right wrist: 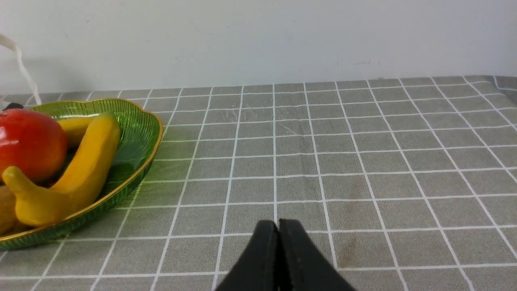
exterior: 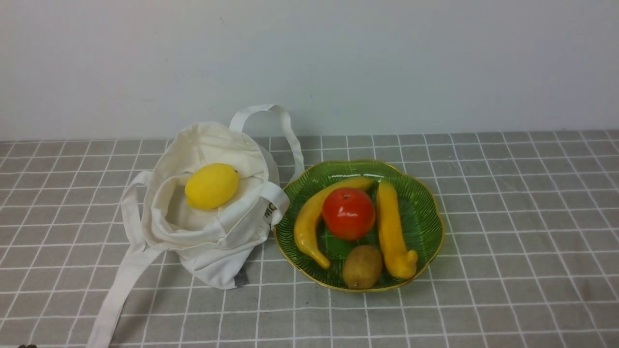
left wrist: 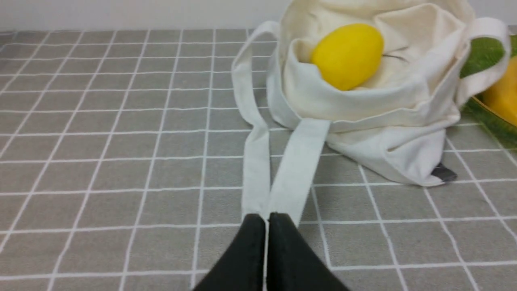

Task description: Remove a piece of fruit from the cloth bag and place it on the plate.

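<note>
The brown kiwi (exterior: 362, 267) lies on the green plate (exterior: 425, 212) at its near edge, beside a red apple (exterior: 348, 213). The cream cloth bag (exterior: 213, 241) slumps open to the left of the plate, touching its rim. My left gripper (left wrist: 266, 216) is shut and hovers over the end of the bag's long handle (left wrist: 299, 169), well short of the bag (left wrist: 387, 133). My right gripper (right wrist: 278, 222) is shut and empty over bare tablecloth, to the right of the plate (right wrist: 133, 133). The kiwi barely shows at the right wrist view's edge (right wrist: 5, 210). Neither gripper shows in the front view.
A yellow lemon (exterior: 212, 185) rests in the bag's mouth, also in the left wrist view (left wrist: 347, 54). Two yellow bananas (exterior: 309, 222) (exterior: 390, 232) flank the apple on the plate. A grey checked cloth covers the table; a white wall stands behind.
</note>
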Robot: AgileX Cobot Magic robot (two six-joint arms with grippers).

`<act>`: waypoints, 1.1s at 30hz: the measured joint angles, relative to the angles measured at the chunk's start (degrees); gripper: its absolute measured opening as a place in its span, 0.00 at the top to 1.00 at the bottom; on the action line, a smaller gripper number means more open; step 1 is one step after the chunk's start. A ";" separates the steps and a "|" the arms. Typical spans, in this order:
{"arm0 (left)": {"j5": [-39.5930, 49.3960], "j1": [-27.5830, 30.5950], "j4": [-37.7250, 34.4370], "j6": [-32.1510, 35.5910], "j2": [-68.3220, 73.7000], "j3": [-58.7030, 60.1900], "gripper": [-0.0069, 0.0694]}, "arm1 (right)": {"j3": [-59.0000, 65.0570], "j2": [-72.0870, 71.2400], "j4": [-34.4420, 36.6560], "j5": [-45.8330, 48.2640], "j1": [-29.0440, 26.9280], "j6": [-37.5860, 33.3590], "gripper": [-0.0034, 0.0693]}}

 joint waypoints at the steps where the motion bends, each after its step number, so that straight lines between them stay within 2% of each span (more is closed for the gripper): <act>1: 0.00 0.79 0.03 0.00 0.00 0.00 0.92 | 0.00 0.00 0.00 0.00 0.00 0.00 0.97; 10: 0.05 2.96 -0.01 0.00 0.00 0.00 0.92 | 0.00 0.00 0.00 0.00 0.00 0.00 0.97; 15: 0.10 0.65 -0.10 -0.05 0.00 0.00 0.92 | 0.00 0.00 0.00 0.00 0.00 0.00 0.97; 33: 0.10 0.59 -0.17 -0.22 0.00 0.00 0.92 | 0.00 0.00 0.00 0.00 0.00 0.00 0.97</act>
